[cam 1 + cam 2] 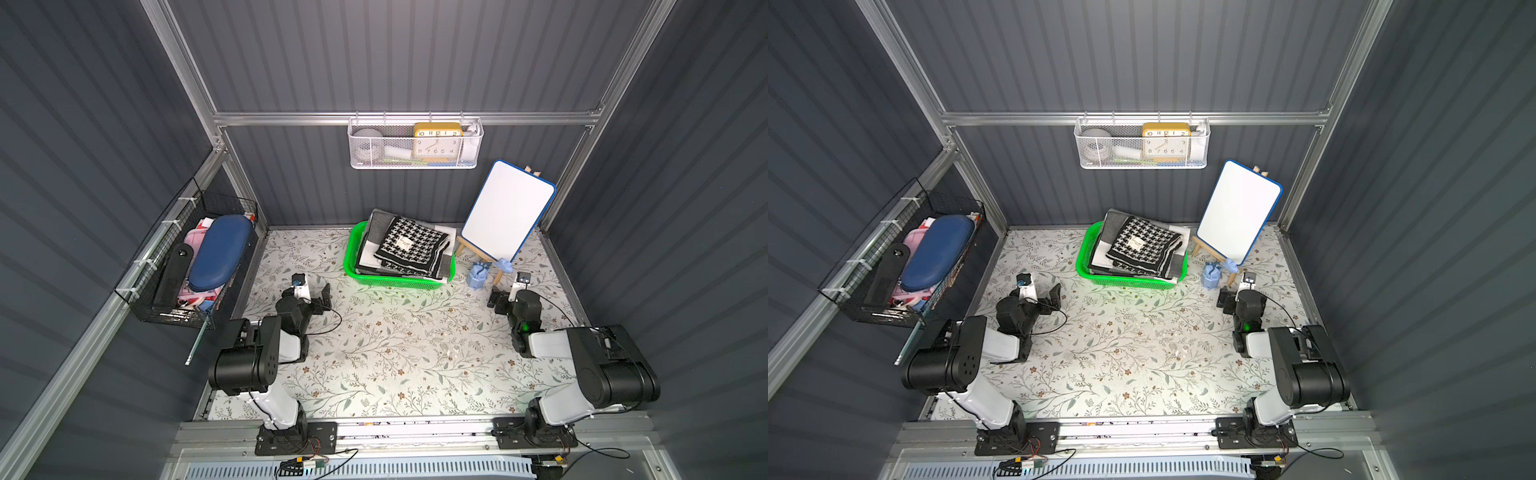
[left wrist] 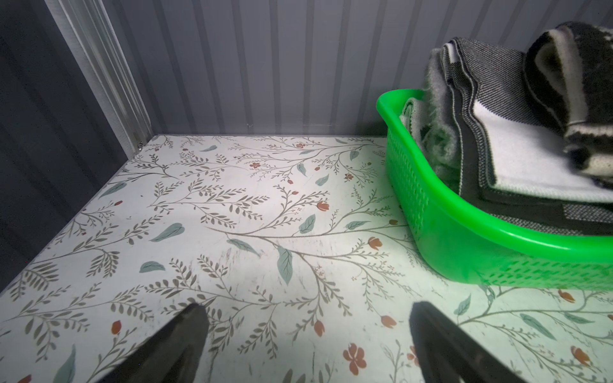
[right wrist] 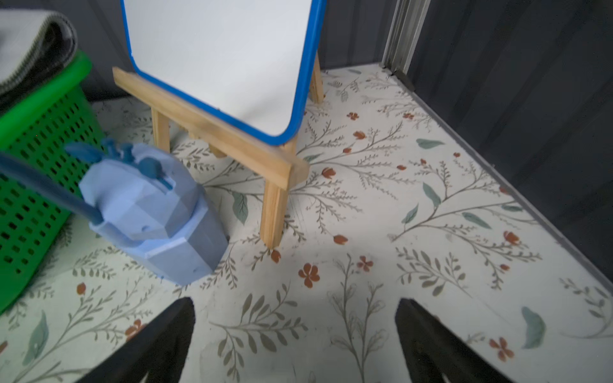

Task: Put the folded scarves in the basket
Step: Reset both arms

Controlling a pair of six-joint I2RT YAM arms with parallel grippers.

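Folded scarf: black-and-white houndstooth (image 1: 411, 245) (image 1: 1144, 245), with a small pale label on its upper face; it lay flat on top of a stack of textiles inside the basket, above rim height. In the left wrist view its folded edge (image 2: 570, 83) showed black and white bands.
Stack of textiles: grey, white and dark folded pieces (image 1: 376, 253) (image 2: 517, 156) lay under the scarf; the stack filled the basket and overhung its rim on the side toward the whiteboard.
Basket: bright green, perforated walls, rounded corners (image 1: 351, 253) (image 1: 1084, 253) (image 2: 464, 212) (image 3: 39, 109); it stood on the table near the back wall, about midway between the two arms.
Blue object: a pale blue faceted piece (image 1: 477, 277) (image 1: 1212, 277) (image 3: 156, 212) stood just beside the basket, at the foot of the easel.
Whiteboard: blank, blue-edged (image 1: 507, 212) (image 1: 1239, 212) (image 3: 219, 59), tilted back on a wooden easel (image 3: 212, 129).
Left gripper: (image 1: 312, 286) (image 1: 1040, 286) (image 2: 308, 308) jaws spread wide with nothing between them, low over the table, near the basket but apart from it.
Right gripper: (image 1: 509, 289) (image 1: 1236, 287) (image 3: 295, 301) jaws likewise spread wide and empty, near the blue object and the easel, touching neither.
Table: floral-patterned surface (image 1: 395, 353).
White mesh wall basket: (image 1: 357, 145) hung on the back rail and held a yellow clock (image 1: 438, 139).
Black wire basket: (image 1: 137, 266) fixed to the side rail beyond the left arm, holding a dark blue case (image 1: 220, 253) among other items.
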